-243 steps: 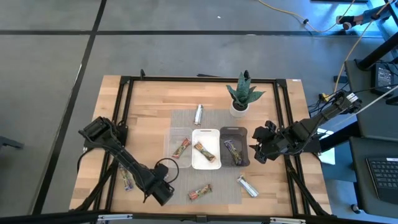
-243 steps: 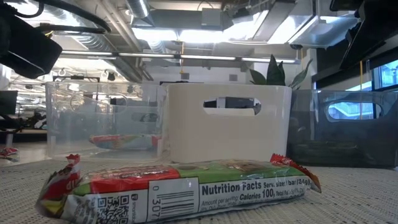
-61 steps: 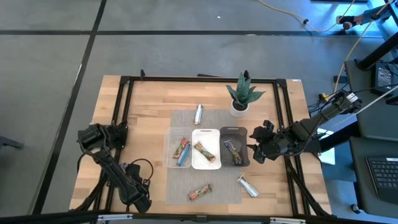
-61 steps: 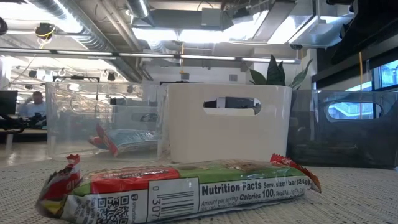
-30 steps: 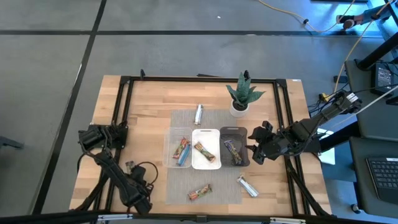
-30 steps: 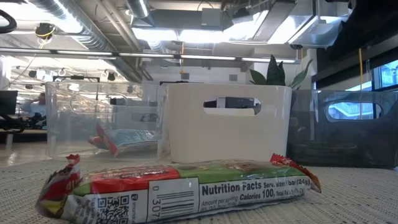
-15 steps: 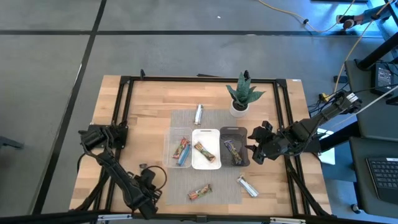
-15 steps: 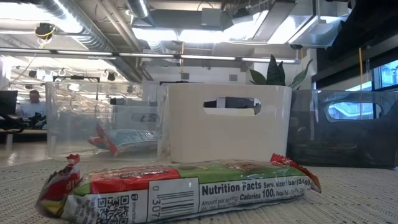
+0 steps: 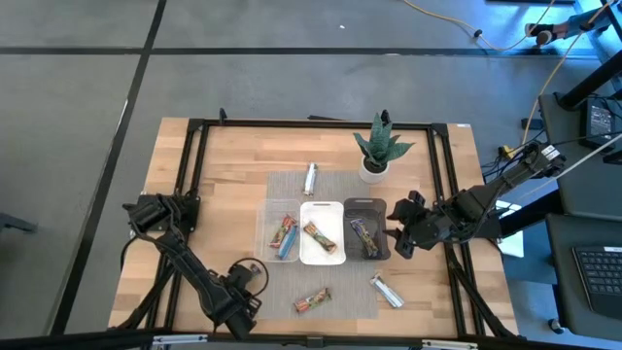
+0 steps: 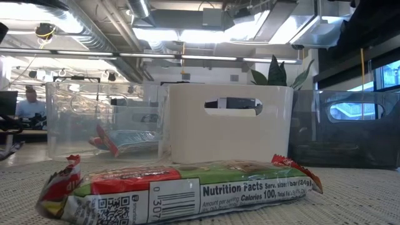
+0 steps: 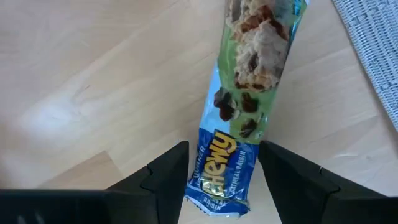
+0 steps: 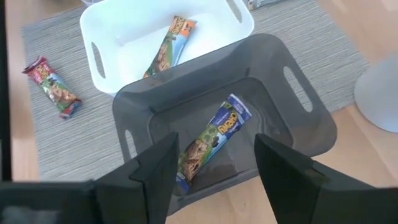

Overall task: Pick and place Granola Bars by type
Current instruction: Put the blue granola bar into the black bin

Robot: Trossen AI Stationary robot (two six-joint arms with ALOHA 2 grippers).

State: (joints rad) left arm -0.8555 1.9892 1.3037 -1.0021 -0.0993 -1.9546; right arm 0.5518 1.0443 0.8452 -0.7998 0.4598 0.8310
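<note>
**Q:** Which containers are already filled, and how do they lie relative to the fingers?

**A:** The dark grey bin (image 12: 236, 118) sits directly ahead of the right gripper (image 12: 214, 165), whose fingers are spread and empty, and holds one purple-green bar (image 12: 211, 143). Just beyond it, the white bin (image 12: 168, 37) holds one orange bar (image 12: 168, 46). Farthest from those fingers, the clear bin (image 9: 282, 233) holds a red-brown bar (image 9: 282, 230) and, beside it, a blue bar (image 9: 289, 245). By this count four Granola Bars appear sorted.

**Q:** And what is left?

**A:** At least four bars remain outside the bins. A blue-and-green "Chewy" bar (image 11: 249, 99) lies on bare wood, its near end between the spread fingers of the left gripper (image 11: 222, 171), which do not appear to press it; this looks like the pick now in hand. Beside the left gripper (image 9: 243, 292), on the woven mat (image 9: 340, 180), lies a red-and-green bar (image 9: 313, 300), the same one that fills the low view (image 10: 175, 190). A silver bar (image 9: 387, 290) lies near the mat's corner, on the open side of the right gripper's fingers. Another silver bar (image 9: 310, 179) lies past the bins, well apart from both grippers. The task therefore seems roughly half complete.
</note>
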